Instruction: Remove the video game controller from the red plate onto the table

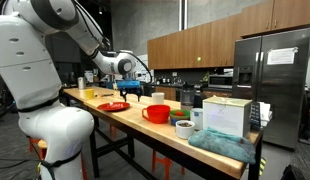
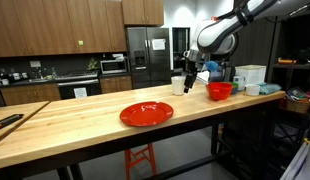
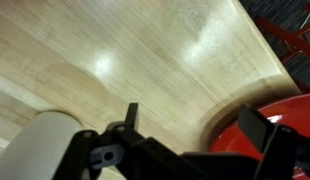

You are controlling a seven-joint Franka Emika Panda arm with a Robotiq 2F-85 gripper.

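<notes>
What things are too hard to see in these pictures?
- Video game controller: not findable anywhere; the dark shapes at the gripper in both exterior views are too small to tell.
- Red dish in the wrist view: cut off by the frame edge and partly behind the gripper, so plate or bowl is unclear.

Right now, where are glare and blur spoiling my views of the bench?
Wrist view: soft all over, two pale glare patches on the table, and the claw blurred up close. In an exterior view the red plate carries white highlights. In both exterior views the claw is small and dark, detail lost.
</notes>
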